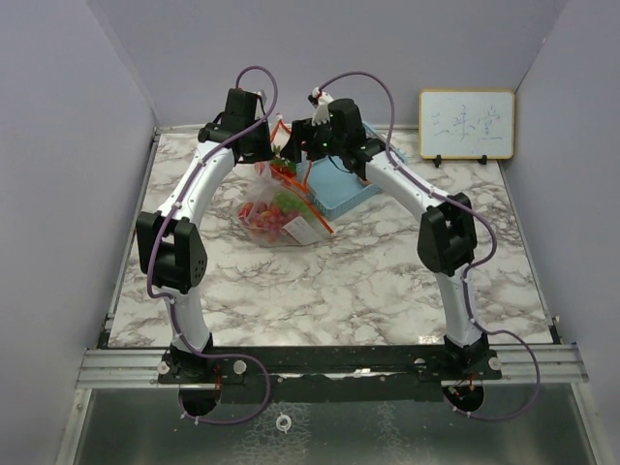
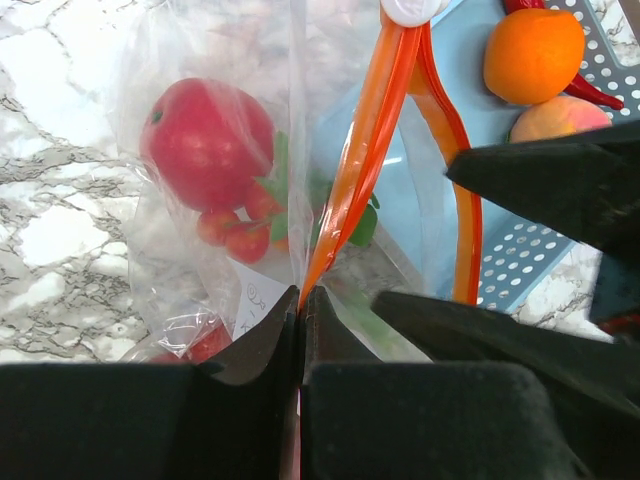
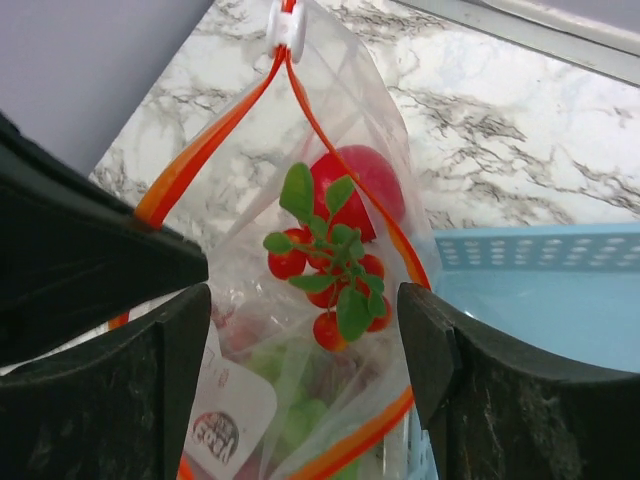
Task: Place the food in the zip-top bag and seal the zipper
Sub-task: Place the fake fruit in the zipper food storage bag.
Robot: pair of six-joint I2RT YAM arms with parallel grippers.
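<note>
Pinched zipper (image 2: 368, 140) at lower centre with left gripper (image 2: 300, 300), propping bag (image 2: 200, 50) open; poised right gripper (image 3: 303, 298) astride it, fingers (image 3: 120, 400) apart.

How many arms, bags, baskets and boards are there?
arms: 2, left arm and right arm
bag: 1
basket: 1
whiteboard: 1
Total: 5
</note>
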